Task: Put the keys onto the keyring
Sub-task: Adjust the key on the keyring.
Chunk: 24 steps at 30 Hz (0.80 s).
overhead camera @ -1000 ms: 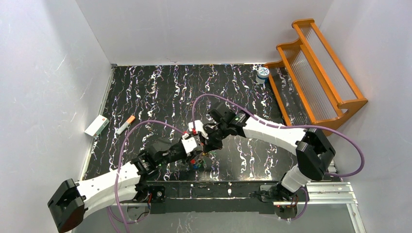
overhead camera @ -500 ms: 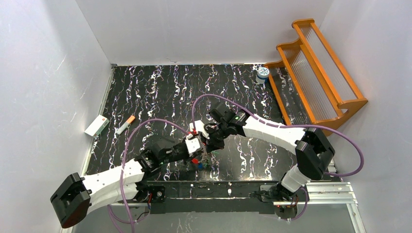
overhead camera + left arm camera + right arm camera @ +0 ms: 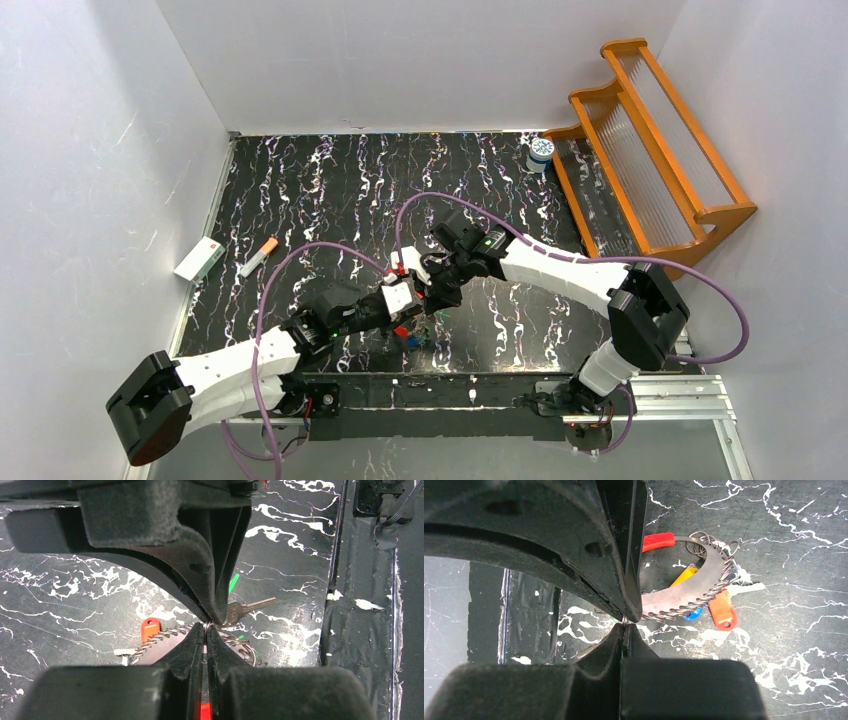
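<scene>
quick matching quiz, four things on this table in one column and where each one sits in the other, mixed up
Things:
1. jar
2. white box
3. orange-tipped stick
4. keyring

Places:
a. pinched by both the left gripper and the right gripper
b. far right, beside the wooden rack
c. at the left edge of the table
d. just right of the white box

Pairs: 1-b, 2-c, 3-d, 4-a
</scene>
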Available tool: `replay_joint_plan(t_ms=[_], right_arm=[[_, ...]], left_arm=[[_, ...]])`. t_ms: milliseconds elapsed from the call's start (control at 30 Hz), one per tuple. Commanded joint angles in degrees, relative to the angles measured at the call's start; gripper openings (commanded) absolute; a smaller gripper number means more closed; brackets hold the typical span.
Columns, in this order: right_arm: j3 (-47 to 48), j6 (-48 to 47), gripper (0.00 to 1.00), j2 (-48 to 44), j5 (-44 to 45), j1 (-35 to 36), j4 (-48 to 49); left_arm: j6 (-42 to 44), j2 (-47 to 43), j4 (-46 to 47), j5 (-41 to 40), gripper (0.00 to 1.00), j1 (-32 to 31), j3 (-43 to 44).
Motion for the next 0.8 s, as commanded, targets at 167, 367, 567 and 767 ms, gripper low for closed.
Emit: replay_joint_plan(t_ms=[167,367,567,767], right_arm=[[-3.04,5.83,0.31,-5.24,-4.97,-2.27,11.32],[-10.37,14.21,0.51,-11.82,-10.48,-7.58,23.84],[-14.54,20.29,0.52,-14.99,-16.53,-10.62,34.08],[-14.76,22.11,0.48,-14.91,-19.14,-11.15,36.06]], left_arm=[[-2.10,-1.74,1.88,-0.46,0.00,-0.18,-1.99],[-9.35,-5.85,11.20,-4.57,0.00,-0.15,-6.94],[-16.37,-7.09,26.78,-7.29,0.00,-0.17,-12.45],[-19.10,-5.64,39.58,-9.06,0.00,-0.15,-15.85]])
